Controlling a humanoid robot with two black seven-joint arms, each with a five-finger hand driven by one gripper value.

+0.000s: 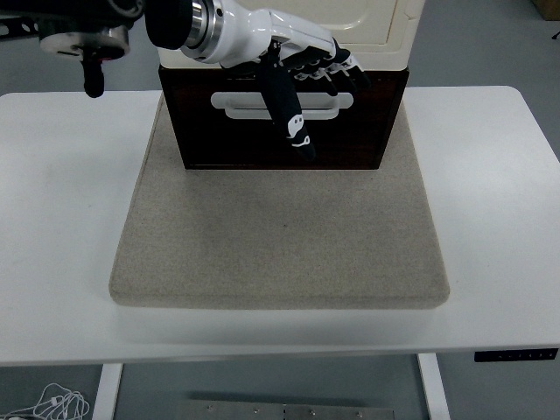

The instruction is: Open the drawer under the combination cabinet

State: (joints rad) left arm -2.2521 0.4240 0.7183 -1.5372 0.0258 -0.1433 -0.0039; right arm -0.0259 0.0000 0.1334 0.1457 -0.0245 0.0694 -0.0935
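The left hand reaches in from the upper left, fingers spread and gripping nothing, one dark finger hanging down across the white handle; nearest me lies the grey mat on the white table; on the mat's far end sits the dark drawer, closed, under the cream cabinet.
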